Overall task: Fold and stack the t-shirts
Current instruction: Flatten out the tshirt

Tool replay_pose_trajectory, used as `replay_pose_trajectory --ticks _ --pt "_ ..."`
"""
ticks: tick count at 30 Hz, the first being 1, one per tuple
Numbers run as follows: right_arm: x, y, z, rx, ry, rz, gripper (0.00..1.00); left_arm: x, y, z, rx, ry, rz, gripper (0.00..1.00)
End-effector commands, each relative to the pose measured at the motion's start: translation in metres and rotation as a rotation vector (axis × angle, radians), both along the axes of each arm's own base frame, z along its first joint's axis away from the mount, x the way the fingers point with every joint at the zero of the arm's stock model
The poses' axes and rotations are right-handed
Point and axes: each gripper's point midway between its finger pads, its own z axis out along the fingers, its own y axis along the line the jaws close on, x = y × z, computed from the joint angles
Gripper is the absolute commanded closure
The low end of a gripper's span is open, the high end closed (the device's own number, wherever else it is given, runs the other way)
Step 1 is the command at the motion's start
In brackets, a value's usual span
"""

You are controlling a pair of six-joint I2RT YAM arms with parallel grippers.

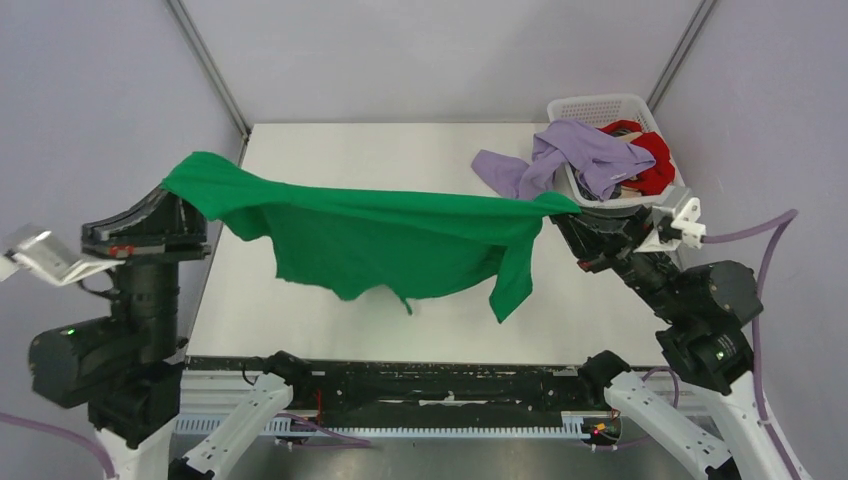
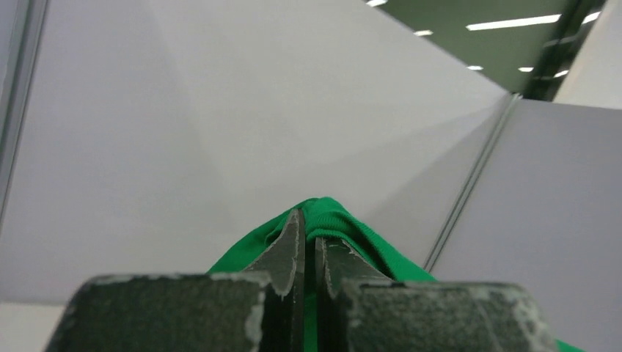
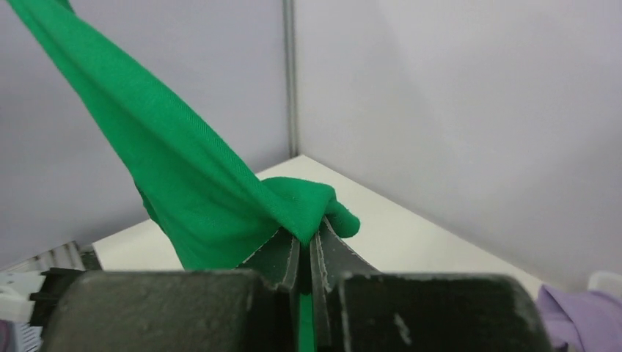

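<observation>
**Green t-shirt held aloft between both arms, seen near to far.** My left gripper [image 2: 309, 226] is clamped on a bunched edge of the green t-shirt [image 1: 400, 240]. My right gripper [image 3: 308, 236] is closed on a wad of cloth at the opposite end. The shirt spans between them above the table [image 1: 400, 150]. It sags in the middle, and its lower edge hangs ragged, with one strip dangling lower on the right. Whether that strip touches the surface cannot be told.

At the far right corner, the lavender t-shirt [image 1: 585, 150] spills over the rim of the white basket [image 1: 600, 103] onto the table. The red t-shirt [image 1: 655, 155] lies inside the basket.

**Likely faults.** Each grip holds a gathered wad, not a flat hem, so the cloth may slip out if I stretch it further. The uneven hang may make the shirt land twisted or creased. My right arm works close to the basket and could snag the lavender cloth.
</observation>
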Motion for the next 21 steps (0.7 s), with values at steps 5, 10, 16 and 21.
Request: replay_pose_trajectory --ticks 5,10,16,21 --pt "-0.056 0.019 0.035 0.047 -0.055 0.272 1.0 -0.07 0.017 0.088 0.102 -0.271 0.037 0.98" --pt "-0.041 0.021 0.024 0.052 0.014 0.237 1.0 -0.011 0.004 0.077 0.141 -0.153 0.084 0.98" --pt "0.024 0.017 -0.047 0.017 0.209 0.017 1.0 0.131 0.003 -0.015 0.213 0.21 0.359 0.89" --pt "0.1 0.003 -0.176 -0.112 0.485 -0.302 0.99 0.251 -0.01 -0.135 0.351 0.462 0.464 0.89"
